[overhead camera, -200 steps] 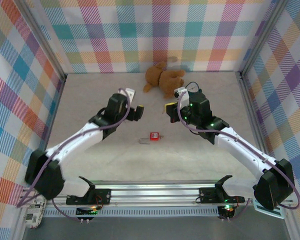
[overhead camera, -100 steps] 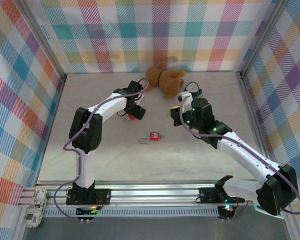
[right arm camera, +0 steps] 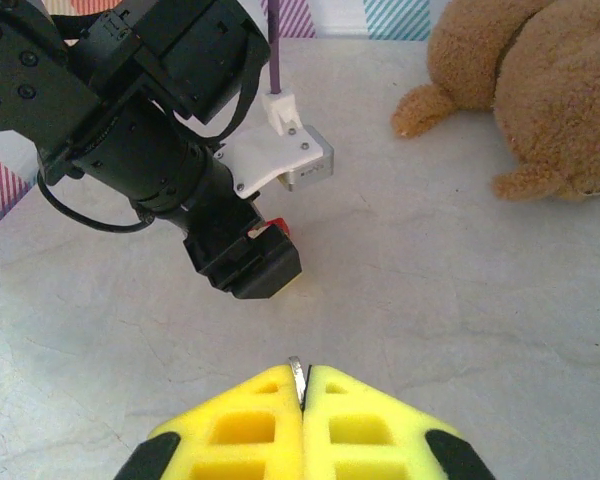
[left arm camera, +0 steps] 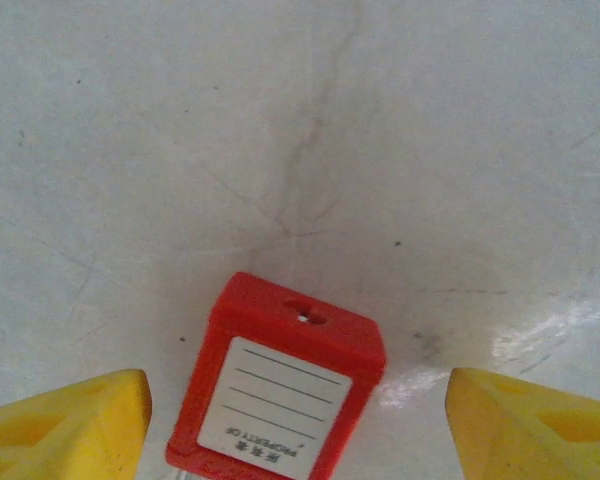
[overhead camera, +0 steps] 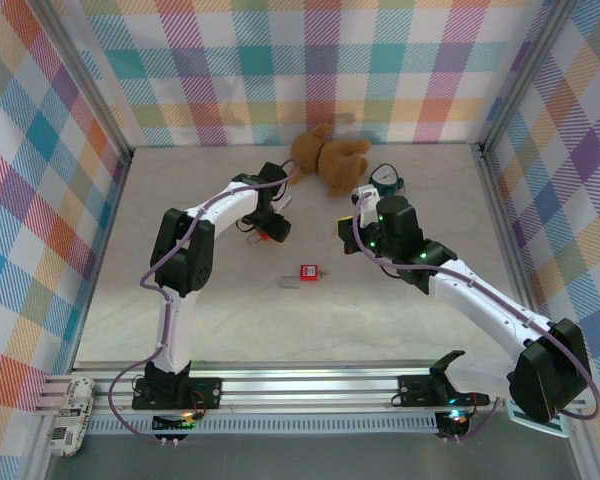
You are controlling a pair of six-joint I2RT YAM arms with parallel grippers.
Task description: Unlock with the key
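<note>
A red padlock (left arm camera: pixel 280 385) with a white label lies on the table, its keyhole (left arm camera: pixel 305 315) facing away from the wrist. My left gripper (left arm camera: pixel 298 430) stands open around it, one yellow finger (left arm camera: pixel 65 425) on each side, with gaps. From above, this padlock (overhead camera: pixel 268 236) peeks out under the left gripper (overhead camera: pixel 270 225). My right gripper (right arm camera: pixel 304 385) is shut on the key (right arm camera: pixel 297 378), a thin silvery sliver poking out between the pads. It hovers to the right (overhead camera: pixel 347 228), pointing at the left gripper (right arm camera: pixel 245 262).
A second red padlock (overhead camera: pixel 307 272) lies mid-table with a small silvery piece (overhead camera: pixel 290 283) beside it. A brown teddy bear (overhead camera: pixel 328 157) sits at the back, and a small teal round object (overhead camera: pixel 385 180) is right of it. Checked walls enclose the table.
The left arm has reached out and come down over the far padlock, and its jaws have narrowed around it. The right gripper has barely moved and stays shut on the key.
</note>
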